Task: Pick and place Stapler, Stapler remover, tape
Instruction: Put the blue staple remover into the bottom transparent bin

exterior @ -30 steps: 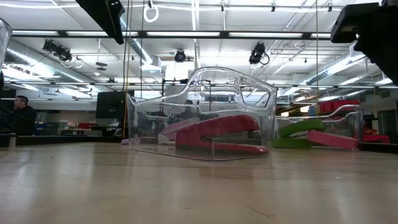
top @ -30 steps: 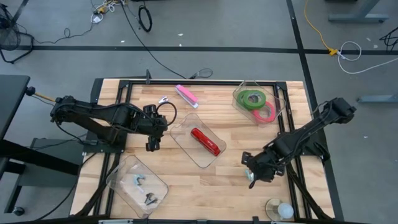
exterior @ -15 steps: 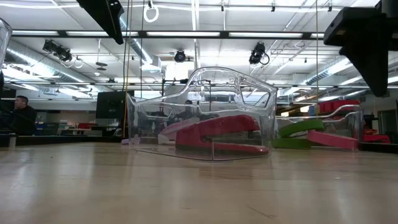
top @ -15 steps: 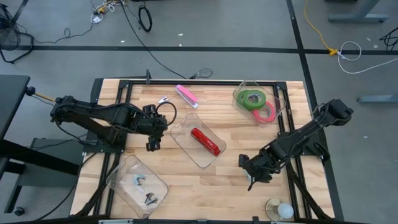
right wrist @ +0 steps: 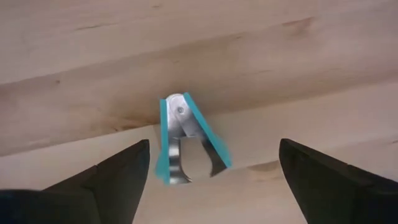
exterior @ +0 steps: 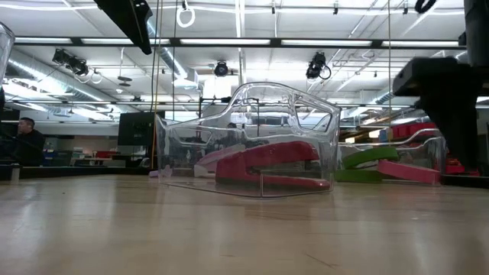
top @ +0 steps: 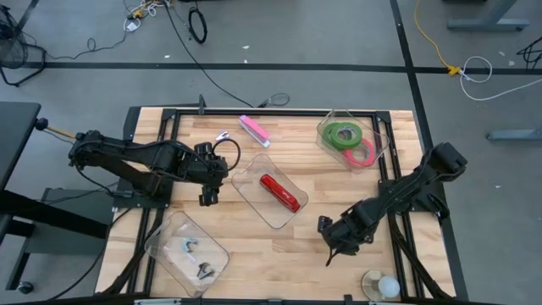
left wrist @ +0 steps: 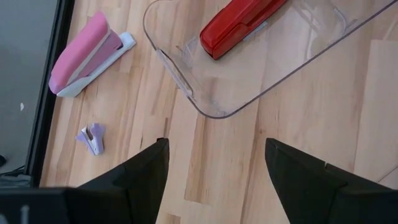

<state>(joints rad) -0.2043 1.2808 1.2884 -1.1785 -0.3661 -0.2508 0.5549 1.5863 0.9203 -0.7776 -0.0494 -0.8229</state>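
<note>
table (top: 254, 246): pale wood planks with visible grain, framed by black metal rails.

clear plastic trays, three, thin-walled with rounded corners: centre tray (top: 251, 193) holds one red stapler (top: 280, 192), glossy and long; far right tray (top: 383, 144) holds the tape (top: 343, 133), flat rings with open centres, two green stacked and one red-pink (top: 362, 152) leaning beside them; near left tray (top: 165, 246) holds two small staple removers (top: 188, 246), metal jaws with coloured grips.

loose on the wood: one pink stapler (top: 253, 130) with a white base, near the far edge; one lilac staple remover (left wrist: 93, 137) close to it; one teal staple remover (right wrist: 185, 138), curved steel claws between teal plastic wings, lying on the near right part of the table.

left gripper (left wrist: 214, 180): dark matte fingers spread apart, holding nothing, hovering beside the centre tray's left end.

right gripper (right wrist: 211, 180): dark fingers spread wide, nothing pinched, poised right over the teal staple remover, which sits between them.

one round pale object (top: 387, 286) at the table's near right corner; what it is cannot be told.
</note>
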